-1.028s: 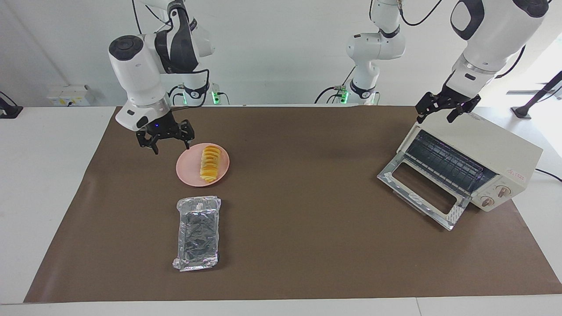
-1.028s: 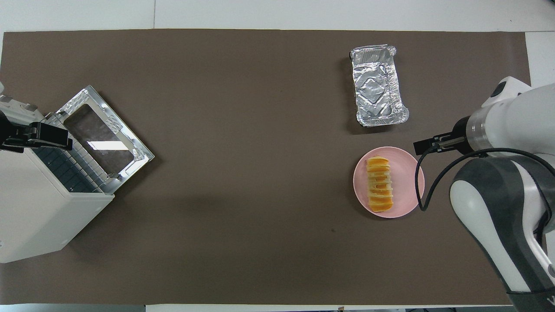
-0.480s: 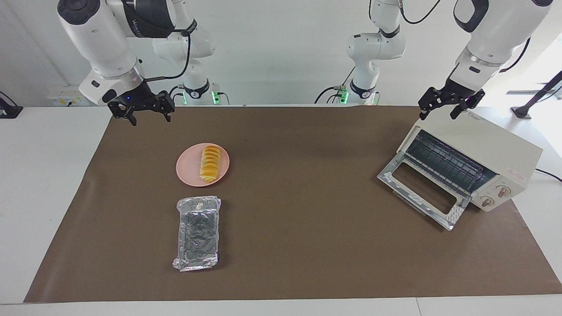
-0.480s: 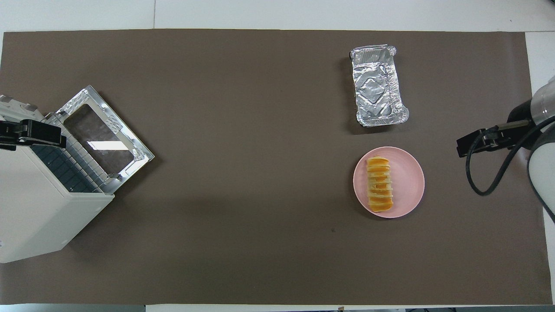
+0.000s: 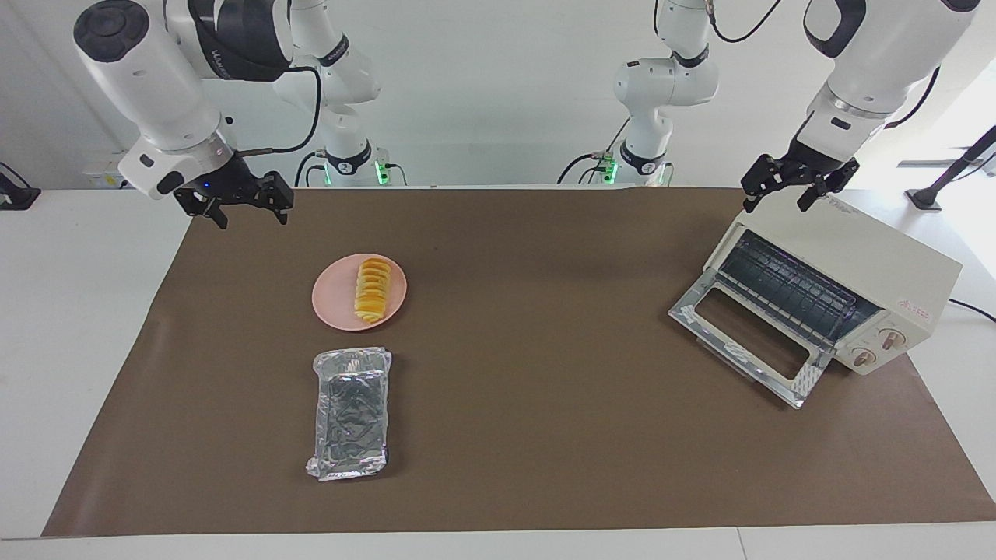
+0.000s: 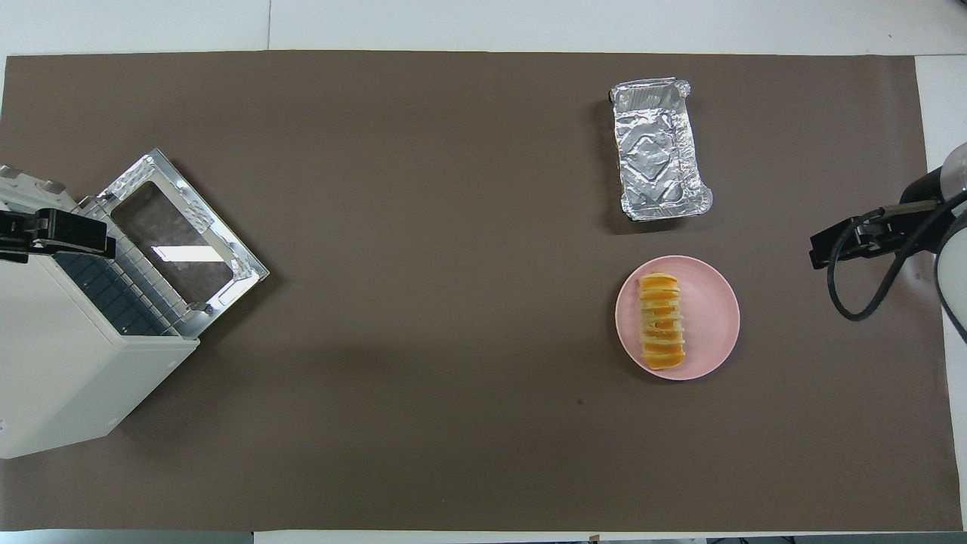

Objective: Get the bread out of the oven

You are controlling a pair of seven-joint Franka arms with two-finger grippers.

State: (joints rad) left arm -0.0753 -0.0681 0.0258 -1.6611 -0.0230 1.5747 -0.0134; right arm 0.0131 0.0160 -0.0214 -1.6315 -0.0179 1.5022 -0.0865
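Note:
The bread [image 5: 372,289] is a golden ridged loaf lying on a round pink plate [image 5: 331,299]; it also shows in the overhead view [image 6: 662,321]. The cream-white oven [image 5: 871,260] stands at the left arm's end of the table with its glass door [image 5: 747,342] folded down open and its wire rack bare. In the overhead view the oven [image 6: 68,363] is at the table's edge. My right gripper [image 5: 250,218] is open and empty, raised over the right arm's end of the brown mat, apart from the plate. My left gripper [image 5: 774,204] is open and empty over the oven's top edge.
A crinkled silver foil tray [image 5: 352,412] lies empty on the mat, farther from the robots than the plate; it also shows in the overhead view [image 6: 659,149]. The brown mat [image 5: 529,327] covers most of the white table.
My right gripper has risen from beside the plate and moved off toward the right arm's end of the mat. My left gripper has lifted slightly over the oven. The bread has not moved.

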